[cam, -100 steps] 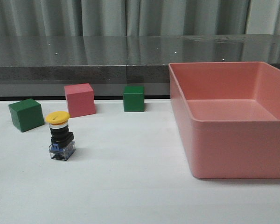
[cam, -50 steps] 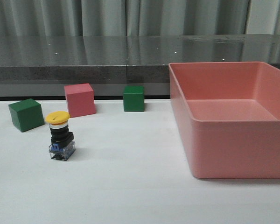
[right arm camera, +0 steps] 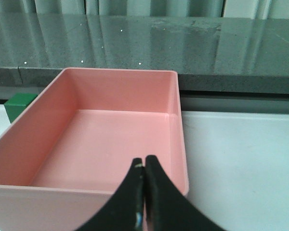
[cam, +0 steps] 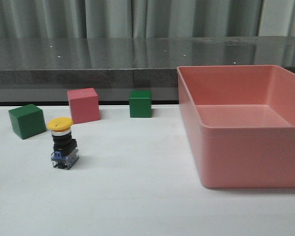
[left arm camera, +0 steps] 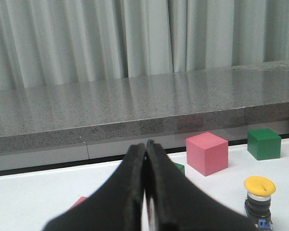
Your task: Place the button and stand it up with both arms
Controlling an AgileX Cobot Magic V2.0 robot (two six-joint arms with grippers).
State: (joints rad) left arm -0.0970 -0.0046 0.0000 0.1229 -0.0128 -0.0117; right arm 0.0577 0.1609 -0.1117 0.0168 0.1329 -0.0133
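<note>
A white bench (cam: 137, 196) seen from the front, with grey curtains and a dark speckled ledge behind it. The button (cam: 62, 143) stands upright on the left part of the bench, yellow mushroom cap on top, silver collar and black body below, blue-clear block base on the surface. No brand, label or readable writing shows on it or on anything else.

Behind the button sit a green cube (cam: 27, 121) at the far left, a pink cube (cam: 83, 105) just right of it, and a second green cube (cam: 140, 103) farther right. A large pink bin (cam: 246, 147) with nothing in it fills the right side.

Neither arm appears in the front view. The left end effector (left arm camera: 145, 192) has its two black fingers pressed together and holds nothing; the button lies ahead of it and off to one side. The right end effector (right arm camera: 143, 192) is likewise closed and holds nothing, pointing over the near wall of the pink bin.

Compared with a second ago, nothing on the bench has visibly moved; the button stands in the same spot.
</note>
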